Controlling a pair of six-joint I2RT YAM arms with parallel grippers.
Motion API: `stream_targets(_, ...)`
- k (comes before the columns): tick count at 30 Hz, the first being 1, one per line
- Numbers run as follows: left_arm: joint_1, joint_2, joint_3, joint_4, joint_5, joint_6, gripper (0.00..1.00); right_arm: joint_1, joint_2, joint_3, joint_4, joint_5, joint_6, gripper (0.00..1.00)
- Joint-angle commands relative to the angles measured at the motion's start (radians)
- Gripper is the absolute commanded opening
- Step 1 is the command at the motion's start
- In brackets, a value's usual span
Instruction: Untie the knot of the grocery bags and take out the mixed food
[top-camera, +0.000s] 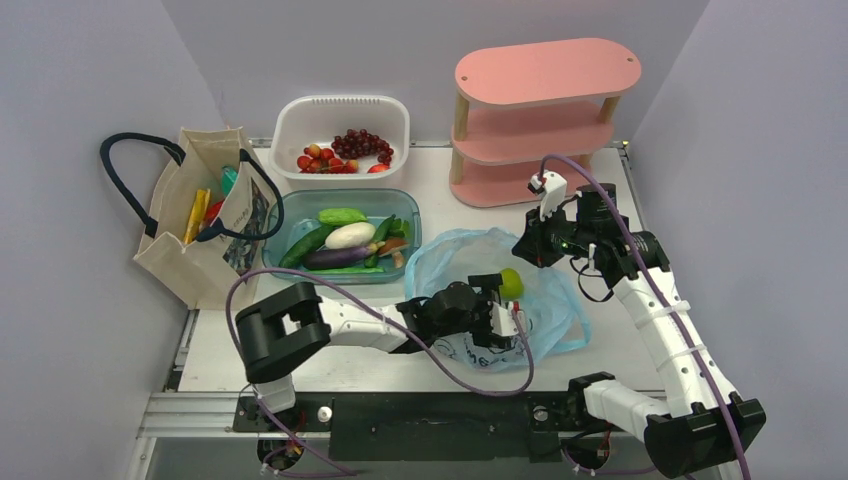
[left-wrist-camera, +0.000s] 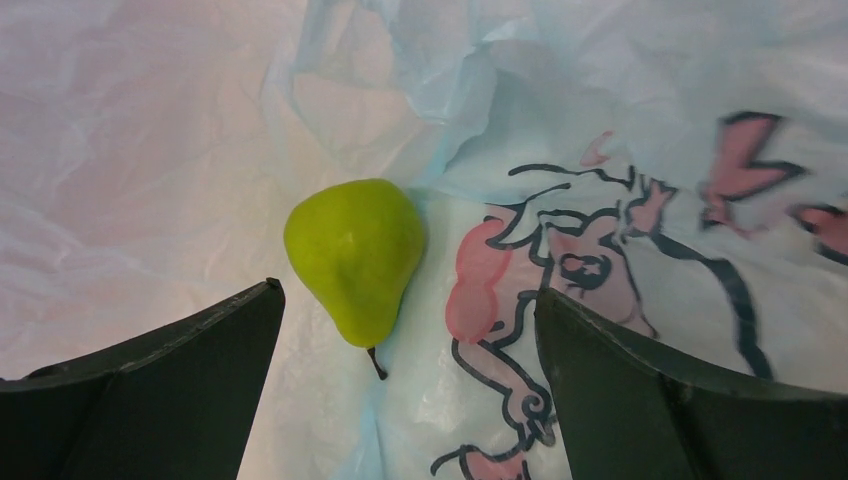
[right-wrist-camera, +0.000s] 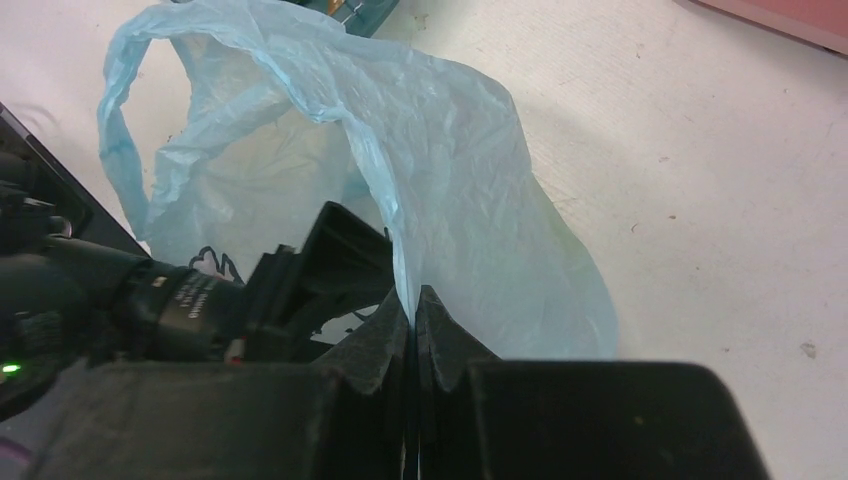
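The light blue plastic bag (top-camera: 548, 300) lies open in the middle of the table, and no knot shows. Its pinkish print shows in the left wrist view (left-wrist-camera: 560, 260). A green pear (top-camera: 511, 282) lies on the plastic inside the bag. My left gripper (top-camera: 500, 298) reaches into the bag's mouth. It is open (left-wrist-camera: 405, 292), and the pear (left-wrist-camera: 355, 255) lies just ahead between its fingers, untouched. My right gripper (top-camera: 527, 247) is shut (right-wrist-camera: 413, 302) on the bag's upper edge (right-wrist-camera: 400, 180) and holds it up. The beige canvas tote (top-camera: 205, 225) stands at the left with snack packets (top-camera: 198, 212) inside.
A clear teal tub (top-camera: 405, 205) of vegetables sits to the left of the bag. A white slotted basket (top-camera: 340, 112) with grapes and red fruit stands at the back. A pink shelf (top-camera: 545, 75) stands at the back right. My left arm shows in the right wrist view (right-wrist-camera: 190, 300).
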Motion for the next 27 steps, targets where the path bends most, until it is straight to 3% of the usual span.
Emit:
stream_targets(1,0.026,0.085,0.114,0.107,-0.049,-0.040,0.97,0.009,-0.029,0.007,0.046,-0.006,0.011,0.00)
stream_targets(23,0.103,0.394,0.348,-0.075,0.015,-0.042,0.97,0.006,-0.019,0.005,0.043,-0.004,0.011,0.00)
stream_targets(27,0.106,0.380,0.331,-0.070,0.042,-0.031,0.90,0.005,-0.020,0.001,0.044,-0.004,0.007,0.00)
